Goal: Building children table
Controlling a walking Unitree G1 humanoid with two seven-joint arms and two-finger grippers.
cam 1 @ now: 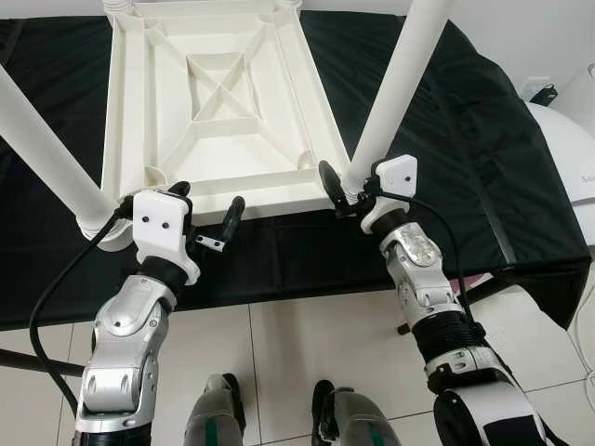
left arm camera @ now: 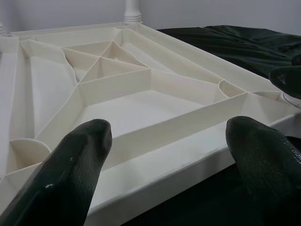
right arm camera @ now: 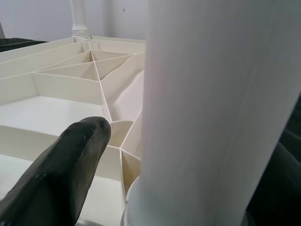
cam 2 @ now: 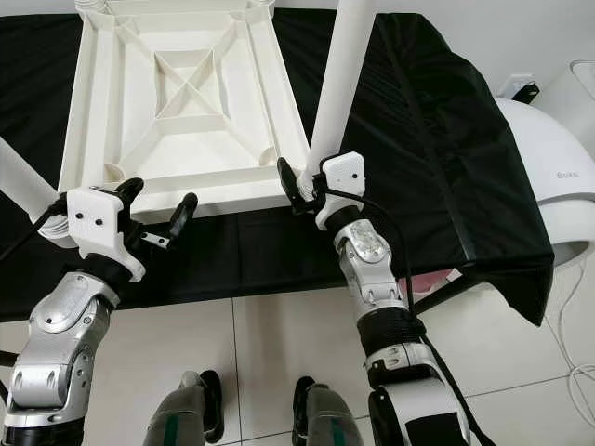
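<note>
two grippers at upturned tabletop (cam 1: 218, 102)

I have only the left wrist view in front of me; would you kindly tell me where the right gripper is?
Observer: The right gripper straddles the near right leg, low down by the upturned tabletop.
Operator: Thank you. Is it clamped on?
Observer: It seems not; the right wrist view shows a gap between one finger and the leg.
Operator: And beside my left gripper?
Observer: The near left leg stands in its corner, just outside the left gripper.
</note>
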